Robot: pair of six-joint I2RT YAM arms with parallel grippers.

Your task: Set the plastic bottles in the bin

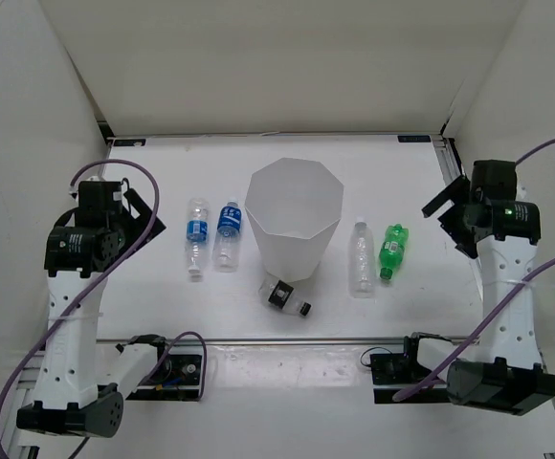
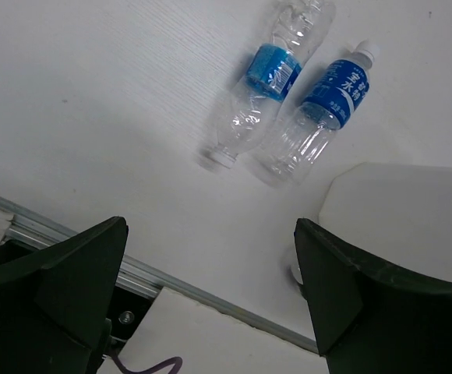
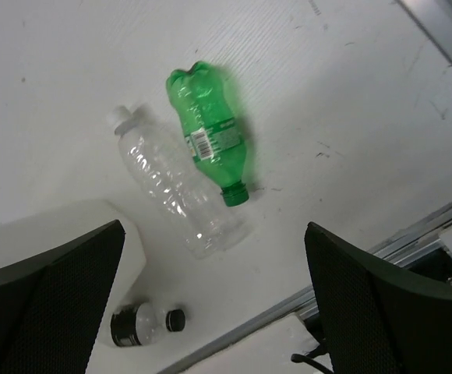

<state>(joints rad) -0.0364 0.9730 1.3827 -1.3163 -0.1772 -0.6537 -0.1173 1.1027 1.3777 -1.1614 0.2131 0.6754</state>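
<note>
The white bin [image 1: 294, 218] stands at the table's middle. Two clear bottles with blue labels [image 1: 197, 236] [image 1: 227, 233] lie side by side left of it, seen in the left wrist view [image 2: 263, 82] [image 2: 319, 117]. A plain clear bottle [image 1: 361, 258] and a green bottle [image 1: 392, 251] lie right of it, also in the right wrist view [image 3: 181, 187] [image 3: 209, 132]. A short bottle with a black label [image 1: 284, 297] lies at the bin's near side. My left gripper [image 1: 148, 218] and right gripper [image 1: 447, 212] are open and empty, raised at the table's sides.
A metal rail [image 1: 354, 338] runs along the table's near edge, with the arm bases and cables below it. White enclosure walls [image 1: 277, 67] stand at the back and sides.
</note>
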